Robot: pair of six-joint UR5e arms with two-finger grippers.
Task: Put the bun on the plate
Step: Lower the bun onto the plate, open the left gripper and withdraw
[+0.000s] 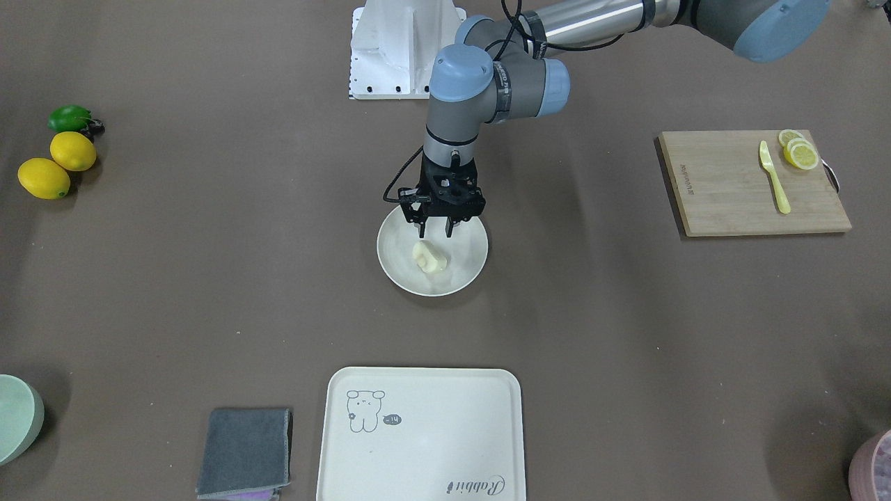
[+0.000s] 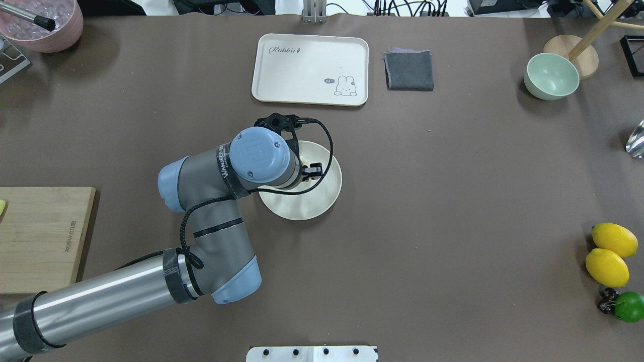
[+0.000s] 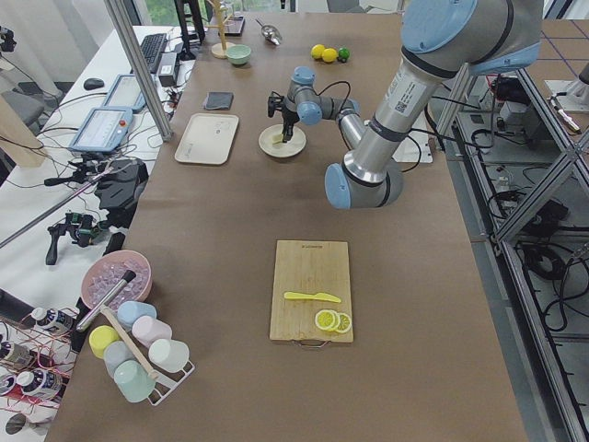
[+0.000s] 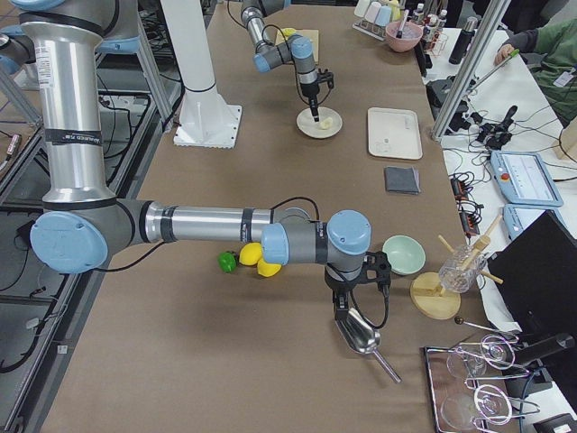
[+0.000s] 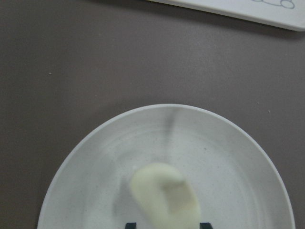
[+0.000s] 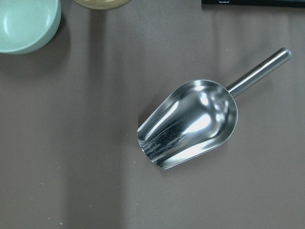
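The bun, a small pale cream lump, lies on the round off-white plate at mid-table. My left gripper hangs just above the plate's robot-side part, open, its fingers clear of the bun. In the left wrist view the bun rests on the plate, and two dark fingertips stand apart at the bottom edge on either side of it. My right gripper shows only in the exterior right view, over a metal scoop; whether it is open or shut I cannot tell.
A cream tray with a drawing and a folded grey cloth lie beyond the plate. A wooden cutting board carries lemon slices and a yellow knife. Two lemons and a pale green bowl sit toward my right.
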